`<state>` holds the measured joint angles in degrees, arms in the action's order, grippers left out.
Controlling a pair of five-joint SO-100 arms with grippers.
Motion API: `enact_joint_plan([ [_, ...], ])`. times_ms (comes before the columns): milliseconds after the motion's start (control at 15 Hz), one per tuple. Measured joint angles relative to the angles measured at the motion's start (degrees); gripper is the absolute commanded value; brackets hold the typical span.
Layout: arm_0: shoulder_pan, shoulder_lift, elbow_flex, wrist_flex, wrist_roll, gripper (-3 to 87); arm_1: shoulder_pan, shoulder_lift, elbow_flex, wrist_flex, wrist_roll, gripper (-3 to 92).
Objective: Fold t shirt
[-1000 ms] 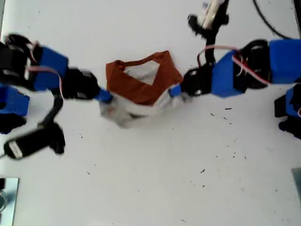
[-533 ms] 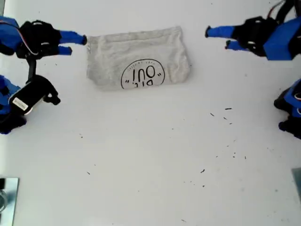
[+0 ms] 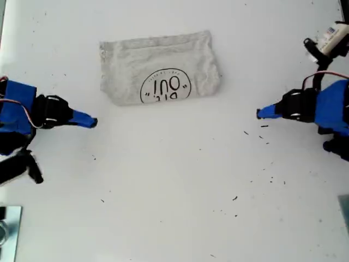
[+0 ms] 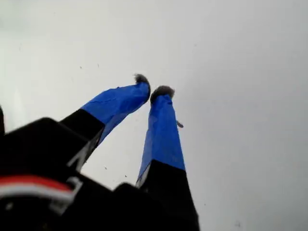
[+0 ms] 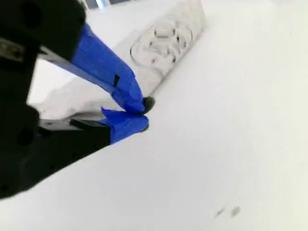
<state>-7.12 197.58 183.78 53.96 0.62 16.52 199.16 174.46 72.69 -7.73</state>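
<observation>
In the exterior view, an arm (image 3: 54, 114) sits at 9 o'clock. The shirt (image 3: 158, 68) lies folded flat, print up, at 12 on the desk (image 3: 174, 191). Another arm (image 3: 305, 106) is at 3. My first pincer (image 4: 153, 87) and my second pincer (image 5: 137, 113) are both together, empty.

Heather-grey t shirt (image 3: 160, 66), black oval print (image 3: 166, 86); white table (image 3: 174, 191).
</observation>
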Motion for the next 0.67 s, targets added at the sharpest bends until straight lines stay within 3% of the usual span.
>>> enact_joint_plan([
  [200,4.04,7.47,1.67,4.66,0.09,9.8,-2.02,0.00,0.35,2.90,-0.88,3.9],
  [400,9.58,8.35,1.67,4.66,5.45,9.8,-1.76,0.35,0.35,2.99,-32.26,3.8],
  [667,12.22,8.35,1.67,4.66,5.45,9.8,-2.02,0.35,0.35,2.99,-36.47,3.8],
])
